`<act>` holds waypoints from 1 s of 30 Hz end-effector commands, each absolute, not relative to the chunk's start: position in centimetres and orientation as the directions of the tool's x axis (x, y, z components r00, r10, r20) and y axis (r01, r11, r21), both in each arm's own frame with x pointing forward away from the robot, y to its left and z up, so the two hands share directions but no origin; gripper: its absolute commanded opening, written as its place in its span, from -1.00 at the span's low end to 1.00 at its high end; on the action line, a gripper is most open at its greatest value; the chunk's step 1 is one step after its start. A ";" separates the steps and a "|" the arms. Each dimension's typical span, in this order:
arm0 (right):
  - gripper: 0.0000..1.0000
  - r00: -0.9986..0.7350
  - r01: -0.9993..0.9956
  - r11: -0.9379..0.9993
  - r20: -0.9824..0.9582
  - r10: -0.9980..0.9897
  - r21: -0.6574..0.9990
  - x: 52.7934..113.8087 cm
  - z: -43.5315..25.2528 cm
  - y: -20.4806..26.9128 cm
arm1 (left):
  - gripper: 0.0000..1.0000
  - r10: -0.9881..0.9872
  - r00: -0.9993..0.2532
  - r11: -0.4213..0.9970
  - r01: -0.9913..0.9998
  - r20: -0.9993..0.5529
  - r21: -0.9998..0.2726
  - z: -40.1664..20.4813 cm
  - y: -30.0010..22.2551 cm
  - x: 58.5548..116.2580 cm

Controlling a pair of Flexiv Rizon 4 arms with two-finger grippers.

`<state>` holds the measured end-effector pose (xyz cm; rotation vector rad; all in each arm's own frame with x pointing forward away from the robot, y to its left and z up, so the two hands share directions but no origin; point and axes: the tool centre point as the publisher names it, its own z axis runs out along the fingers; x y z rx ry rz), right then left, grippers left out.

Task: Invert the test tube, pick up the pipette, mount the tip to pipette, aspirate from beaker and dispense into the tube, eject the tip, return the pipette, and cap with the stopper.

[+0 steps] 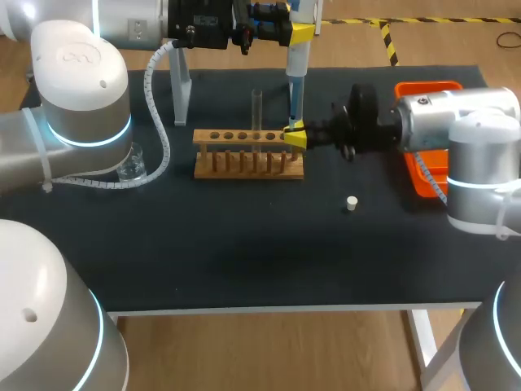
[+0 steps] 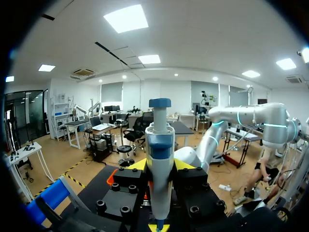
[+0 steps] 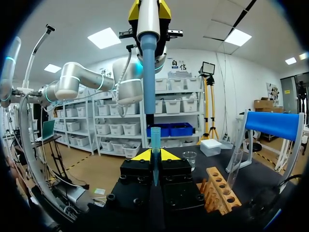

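Observation:
My left gripper is shut on the blue and white pipette, which hangs upright over the right end of the wooden rack. In the left wrist view the pipette stands between the fingers of this gripper. My right gripper is shut on a clear pipette tip, held upright in the gripper right under the pipette's nozzle. A glass test tube stands mouth up in the rack. The beaker sits at the left. The white stopper lies on the mat.
An orange tray sits at the right, partly behind my right arm. The rack and tube stand beside my right gripper, the beaker farther ahead. The black mat covers the table.

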<state>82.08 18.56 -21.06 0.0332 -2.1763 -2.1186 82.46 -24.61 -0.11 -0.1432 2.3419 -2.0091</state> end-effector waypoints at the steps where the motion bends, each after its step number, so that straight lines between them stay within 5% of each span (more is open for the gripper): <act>1: -1.00 -0.994 0.055 0.031 0.058 -0.092 0.998 82.2 -21.0 18.6 | -1.00 -0.107 -0.994 0.150 -0.036 0.020 -0.988 -0.1 -24.7 82.4; 30: -1.00 -0.995 0.041 0.021 0.043 -0.094 0.999 81.9 -20.5 18.4 | -1.00 -0.107 -0.994 0.150 -0.036 0.020 -0.988 -0.1 -24.7 82.4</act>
